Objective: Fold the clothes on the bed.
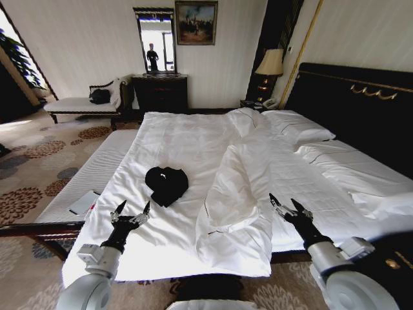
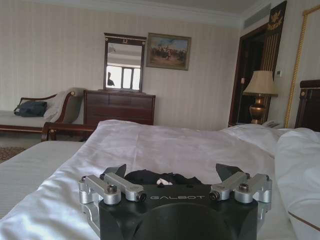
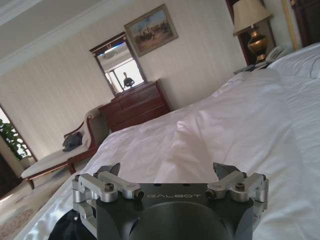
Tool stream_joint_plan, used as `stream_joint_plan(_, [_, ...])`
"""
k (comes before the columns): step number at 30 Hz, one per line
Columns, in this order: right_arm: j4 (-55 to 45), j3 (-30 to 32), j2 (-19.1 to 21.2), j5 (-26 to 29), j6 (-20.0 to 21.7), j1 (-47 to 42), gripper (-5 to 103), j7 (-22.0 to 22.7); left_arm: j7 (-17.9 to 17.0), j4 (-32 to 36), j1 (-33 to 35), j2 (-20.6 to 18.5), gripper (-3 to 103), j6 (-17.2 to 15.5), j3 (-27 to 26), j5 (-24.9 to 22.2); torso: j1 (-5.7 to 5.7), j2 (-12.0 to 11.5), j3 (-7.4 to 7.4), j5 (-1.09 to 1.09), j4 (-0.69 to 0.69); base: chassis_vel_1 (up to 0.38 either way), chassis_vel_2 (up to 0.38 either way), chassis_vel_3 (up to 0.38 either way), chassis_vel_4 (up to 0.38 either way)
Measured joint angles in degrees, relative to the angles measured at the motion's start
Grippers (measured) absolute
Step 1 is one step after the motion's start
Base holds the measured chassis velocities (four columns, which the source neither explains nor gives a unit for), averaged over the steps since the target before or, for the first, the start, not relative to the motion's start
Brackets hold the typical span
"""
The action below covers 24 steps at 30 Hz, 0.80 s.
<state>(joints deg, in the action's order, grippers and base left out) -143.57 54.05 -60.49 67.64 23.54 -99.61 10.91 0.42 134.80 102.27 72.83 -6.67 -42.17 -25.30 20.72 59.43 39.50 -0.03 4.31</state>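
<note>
White bedding covers the bed (image 1: 193, 139), which fills a hotel room with striped walls, a patterned carpet and a dark headboard (image 1: 361, 110). One garment (image 1: 166, 185) lies on it: a single black heap, bunched into a rough ball near the foot on the robot's left half, resting on the sheet just beside the folded-back duvet (image 1: 242, 200). It is crumpled rather than spread, so the folding looks not yet begun; it would first have to be laid flat.

Two grippers hover low over the near side of the bed. The left gripper (image 1: 131, 211) sits just short of the garment, aimed at it, fingers spread wide and holding nothing; in its wrist view the black cloth (image 2: 160, 177) lies between and just beyond the fingertips, which suggests it is lined up for a reach. The right gripper (image 1: 286, 205) hangs over the sheet just right of the duvet, well apart from the garment, also spread and empty, probably waiting its turn.

The duvet is thrown back in one long ridge toward the right side, leaving the left half flat as working space. At least two pillows (image 1: 297, 126) lie at the head; more may be there, but the white folds make them hard to separate.

Beyond the bed stand one dresser (image 1: 160, 92), one mirror (image 1: 155, 40), one painting (image 1: 195, 22), one lamp (image 1: 270, 64) and one bench (image 1: 80, 104) with a dark bag (image 1: 99, 96).
</note>
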Motion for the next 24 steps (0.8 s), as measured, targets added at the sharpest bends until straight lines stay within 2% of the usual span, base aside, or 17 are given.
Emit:
stream_joint_plan(3, [0.0, 0.0, 3.3, 4.2, 3.1, 2.0, 100, 1.3, 0.0, 0.0, 0.2, 0.2, 100, 0.1, -0.4, -0.1, 0.00, 0.0, 0.00, 0.02, -0.01, 0.000, 0.000, 0.000, 0.000])
stream_joint_plan(7, [6.7, -2.1, 9.4, 0.6, 3.4, 4.5, 100, -0.9, 0.0, 0.1, 0.0, 0.0, 100, 0.2, -0.9, -0.6, 0.00, 0.0, 0.01, 0.07, 0.02, 0.000, 0.000, 0.000, 0.000])
stream_joint_plan(8, [6.7, -2.1, 9.4, 0.6, 3.4, 4.5, 100, -0.9, 0.0, 0.1, 0.0, 0.0, 100, 0.2, -0.9, -0.6, 0.00, 0.0, 0.01, 0.07, 0.02, 0.000, 0.000, 0.000, 0.000])
stream_joint_plan(10, [9.0, -2.5, 11.9, 1.6, 3.5, 5.6, 100, -1.3, 0.0, -0.1, -0.3, -0.4, 100, 0.2, -1.1, -0.9, 0.00, 0.0, 0.01, 0.06, 0.06, 0.000, 0.000, 0.000, 0.000])
stream_joint_plan(11, [9.5, -2.7, 12.8, 1.7, 3.7, 5.9, 100, -1.5, 0.0, -0.3, -0.4, -0.6, 100, 0.2, -1.1, -1.0, 0.01, 0.0, 0.01, 0.05, 0.02, 0.000, 0.000, 0.000, 0.000])
stream_joint_plan(13, [9.9, -3.0, 13.4, 1.1, 3.7, 5.8, 100, -1.8, 0.0, -0.6, -0.7, -1.0, 100, 0.2, -0.9, -1.1, 0.01, 0.0, 0.01, 0.05, 0.00, 0.000, 0.000, 0.000, 0.000])
stream_joint_plan(16, [11.4, -5.7, 14.0, -4.2, 3.8, 5.6, 100, -2.8, 0.0, -1.3, -1.4, -1.7, 100, 0.1, 0.3, -1.0, 0.00, 0.0, 0.00, 0.02, 0.08, 0.000, 0.000, 0.000, 0.000])
stream_joint_plan(17, [12.4, -7.0, 14.1, -5.9, 3.9, 6.4, 100, -2.7, 0.0, -1.3, -1.3, -1.5, 100, 0.1, 0.5, -0.9, 0.00, 0.0, 0.00, 0.02, 0.06, 0.000, 0.000, 0.000, 0.000])
stream_joint_plan(20, [13.7, -8.9, 14.3, -7.1, 4.6, 7.6, 100, -2.2, 0.0, -1.0, -1.1, -1.0, 100, 0.1, 0.5, -0.6, 0.00, 0.0, 0.00, 0.04, -0.01, 0.000, 0.000, 0.000, 0.000])
stream_joint_plan(24, [14.5, -11.9, 15.0, -7.1, 5.1, 9.6, 100, -1.9, 0.0, -1.1, -0.6, -0.7, 100, 0.4, -0.9, -1.0, 0.01, 0.0, 0.00, 0.05, 0.05, 0.000, 0.000, 0.000, 0.000])
